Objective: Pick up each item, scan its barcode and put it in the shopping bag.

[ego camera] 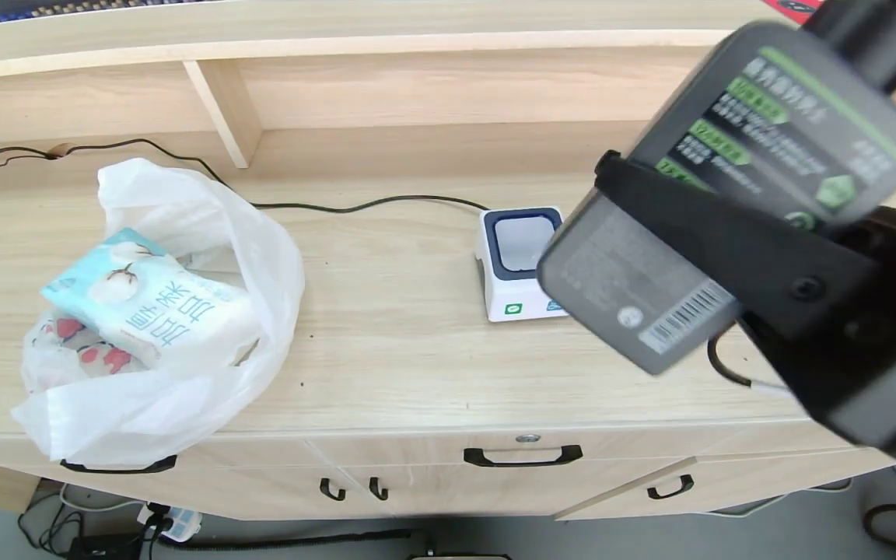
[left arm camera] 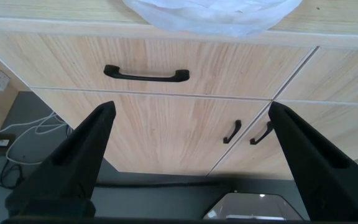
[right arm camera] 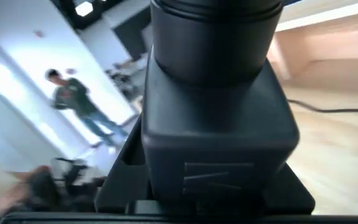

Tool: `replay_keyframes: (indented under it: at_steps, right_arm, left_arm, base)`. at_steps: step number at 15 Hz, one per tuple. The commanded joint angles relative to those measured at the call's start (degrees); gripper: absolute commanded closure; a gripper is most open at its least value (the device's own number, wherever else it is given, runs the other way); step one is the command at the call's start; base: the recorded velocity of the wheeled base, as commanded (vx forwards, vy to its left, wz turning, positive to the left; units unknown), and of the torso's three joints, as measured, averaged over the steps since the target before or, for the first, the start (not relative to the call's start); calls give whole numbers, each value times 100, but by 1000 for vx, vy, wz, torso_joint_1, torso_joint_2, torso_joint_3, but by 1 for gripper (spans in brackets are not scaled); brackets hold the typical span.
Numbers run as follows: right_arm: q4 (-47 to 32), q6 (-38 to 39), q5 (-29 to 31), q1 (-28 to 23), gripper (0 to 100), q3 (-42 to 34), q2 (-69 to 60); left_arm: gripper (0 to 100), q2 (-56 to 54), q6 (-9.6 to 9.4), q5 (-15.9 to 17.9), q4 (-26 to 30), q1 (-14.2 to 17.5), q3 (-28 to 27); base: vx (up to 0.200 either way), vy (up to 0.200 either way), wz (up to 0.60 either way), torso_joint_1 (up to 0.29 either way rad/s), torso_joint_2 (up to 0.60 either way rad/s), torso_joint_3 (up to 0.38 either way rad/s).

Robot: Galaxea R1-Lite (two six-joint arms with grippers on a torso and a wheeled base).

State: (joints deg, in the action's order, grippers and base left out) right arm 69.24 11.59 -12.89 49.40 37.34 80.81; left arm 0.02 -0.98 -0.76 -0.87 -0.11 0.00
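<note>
Holding the bottle [ego camera: 790, 124] aloft over the right part of the counter [ego camera: 401, 334], your right gripper [ego camera: 673, 218] was clenched across its middle, with the scanner [ego camera: 514, 268] just below and beyond it. The main risk, as I judged it, was that the barcode [ego camera: 685, 315] faced up toward the head camera, not down at the window [ego camera: 524, 237] of the scanner. A pass without turning the wrist would likely have read nothing (and the item would have gone in unscanned). The grip sat across a smooth, flat-sided body, so a quick twist could have let it slide. Carrying it over to the bag [ego camera: 273, 264], you could also have snagged the cable [ego camera: 355, 207]. You might equally have pushed the bag's limp mouth closed, since nothing held it open. Your left gripper [left arm camera: 191, 107] hung below the counter's edge, facing the drawers [left arm camera: 166, 118], jaws spread and empty, too low to help without rising.

Counted: one bottle in the gripper, one scanner, one bag. Two items lay in the bag, a tissue pack [ego camera: 152, 299] on top of a pack with red print [ego camera: 82, 346].
</note>
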Motion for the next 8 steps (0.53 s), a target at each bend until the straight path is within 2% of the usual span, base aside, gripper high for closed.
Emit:
replay_keyframes:
  at_steps: [1,2,4,6,8]
  right_arm:
    - [-113,-1827,76,-1556,100,45,708]
    - [-113,-2284,84,-1670,100,116,796]
    - [-113,-2504,207,-1556,100,168,998]
    - [-113,-2495,251,-1565,100,133,1016]
    - [-104,-2478,550,-1732,100,124,972]
  left_arm:
    - [0,-2,1,-4,-1,2,0]
    - [0,-2,1,-4,-1,2,0]
    - [0,-2,1,-4,-1,2,0]
    - [0,-2,10,-4,-1,2,0]
    - [0,-2,18,-4,-1,2,0]
  base:
    - [0,0,0,0,0,0]
    - [0,0,0,0,0,0]
    - [0,0,0,0,0,0]
    - [0,0,0,0,0,0]
    - [0,0,0,0,0,0]
